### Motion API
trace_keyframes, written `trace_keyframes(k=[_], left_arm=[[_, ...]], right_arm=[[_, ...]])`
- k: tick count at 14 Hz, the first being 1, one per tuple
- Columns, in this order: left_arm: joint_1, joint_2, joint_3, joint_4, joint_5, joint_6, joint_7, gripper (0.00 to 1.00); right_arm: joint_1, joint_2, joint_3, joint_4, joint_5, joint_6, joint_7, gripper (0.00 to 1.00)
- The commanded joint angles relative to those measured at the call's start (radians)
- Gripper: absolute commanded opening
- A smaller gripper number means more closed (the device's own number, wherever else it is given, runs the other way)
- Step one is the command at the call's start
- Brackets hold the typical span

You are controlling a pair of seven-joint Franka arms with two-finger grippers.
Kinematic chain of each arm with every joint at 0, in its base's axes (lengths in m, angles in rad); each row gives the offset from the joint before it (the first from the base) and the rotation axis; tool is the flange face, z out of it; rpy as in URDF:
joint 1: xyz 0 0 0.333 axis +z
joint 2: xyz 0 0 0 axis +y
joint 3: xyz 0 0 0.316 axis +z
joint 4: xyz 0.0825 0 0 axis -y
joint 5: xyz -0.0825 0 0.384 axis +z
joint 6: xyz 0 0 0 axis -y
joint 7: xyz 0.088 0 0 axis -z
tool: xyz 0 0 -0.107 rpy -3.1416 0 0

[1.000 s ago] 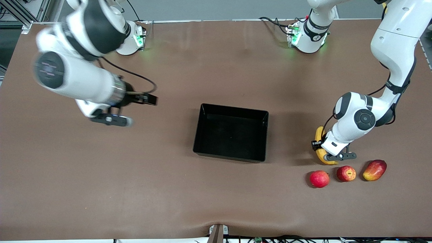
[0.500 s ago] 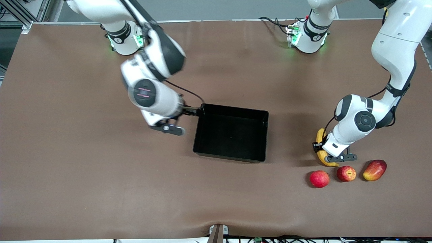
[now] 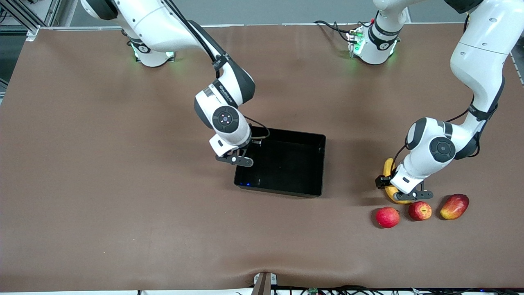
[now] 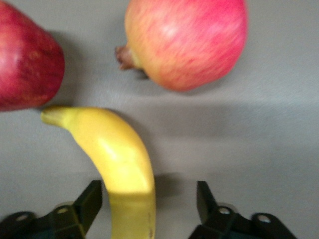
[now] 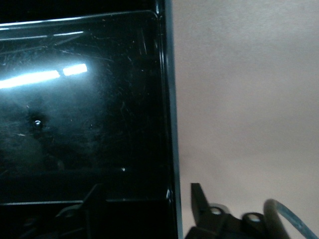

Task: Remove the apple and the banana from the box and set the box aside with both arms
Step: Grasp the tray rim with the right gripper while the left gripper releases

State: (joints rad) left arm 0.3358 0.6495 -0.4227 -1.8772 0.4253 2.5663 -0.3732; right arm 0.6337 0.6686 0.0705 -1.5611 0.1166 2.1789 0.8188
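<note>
The yellow banana [image 3: 387,164] lies at the left arm's end of the table. My left gripper [image 3: 396,191] is low over it and open, with the banana [image 4: 122,159] between its fingers [image 4: 92,199]. The streaked apple [image 3: 419,211] lies just nearer the camera, close to the banana's tip, and shows in the left wrist view [image 4: 25,59]. The glossy black box [image 3: 278,190] sits mid-table. My right gripper [image 3: 240,157] is open astride the box's wall [image 5: 168,124] at the right arm's end, one finger [image 5: 199,199] outside it and the other inside.
A plain red round fruit [image 3: 387,217] lies beside the apple and shows in the left wrist view [image 4: 187,42]. An oval red-yellow mango [image 3: 454,207] lies on the apple's other flank. Both arm bases stand along the table's back edge.
My right arm has swung in from the right arm's end of the table to the box's wall. My left gripper has shifted slightly with the banana toward the camera.
</note>
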Motion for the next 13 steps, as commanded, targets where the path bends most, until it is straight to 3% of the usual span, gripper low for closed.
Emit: trace_keyframes(k=[1, 6, 8, 13], left_arm=[[-0.001, -0.089, -0.031, -0.008, 0.009, -0.047, 0.0, 1.0], [0.006, -0.215, -0.126, 0.081, 0.0, -0.304, -0.001, 1.0], [0.006, -0.229, -0.162, 0.165, 0.0, -0.453, 0.006, 1.0], [0.003, -0.243, -0.209, 0.435, 0.001, -0.786, 0.011, 1.0]], right_arm=[[0.003, -0.023, -0.012, -0.039, -0.031, 0.032, 0.013, 0.0], [-0.025, -0.047, -0.015, -0.036, -0.089, -0.007, 0.007, 0.0], [-0.046, -0.089, -0.015, -0.028, -0.089, -0.08, 0.013, 0.0], [-0.245, -0.254, -0.018, -0.011, -0.087, -0.305, -0.152, 0.0]])
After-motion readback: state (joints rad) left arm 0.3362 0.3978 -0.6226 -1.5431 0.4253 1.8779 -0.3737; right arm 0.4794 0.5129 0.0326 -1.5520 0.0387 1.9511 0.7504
